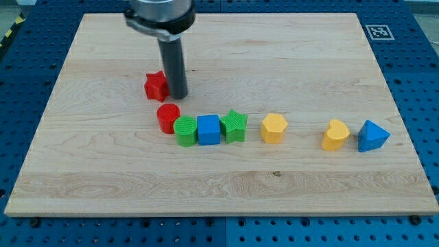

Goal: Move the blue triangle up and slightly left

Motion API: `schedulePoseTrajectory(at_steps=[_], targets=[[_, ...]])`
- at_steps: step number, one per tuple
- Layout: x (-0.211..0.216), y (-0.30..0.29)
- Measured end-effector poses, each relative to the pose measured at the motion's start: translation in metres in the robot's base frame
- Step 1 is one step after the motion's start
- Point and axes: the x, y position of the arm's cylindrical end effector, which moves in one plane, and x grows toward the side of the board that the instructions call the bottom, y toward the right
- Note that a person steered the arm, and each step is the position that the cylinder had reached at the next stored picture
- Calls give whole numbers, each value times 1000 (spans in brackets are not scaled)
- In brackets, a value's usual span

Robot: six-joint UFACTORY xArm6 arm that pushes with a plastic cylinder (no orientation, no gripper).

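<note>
The blue triangle (372, 136) lies near the board's right edge, just right of a yellow heart-shaped block (335, 134). My tip (178, 95) is far to the view's left of it, touching the right side of a red star block (156, 84). The dark rod comes down from the view's top.
A curved row runs left of centre: red cylinder (168, 117), green cylinder (184, 131), blue cube (208, 129), green star (234, 125). A yellow hexagon block (274, 127) sits alone to their right. The wooden board (226, 185) lies on a blue perforated table.
</note>
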Motion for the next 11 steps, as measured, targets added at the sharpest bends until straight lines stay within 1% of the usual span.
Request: schedulePoseTrajectory(at_steps=[1, 3, 4, 5, 6, 10, 11], targets=[[-7, -2], [39, 23], [39, 19], [39, -12], [37, -27], [-15, -39], [-22, -50]])
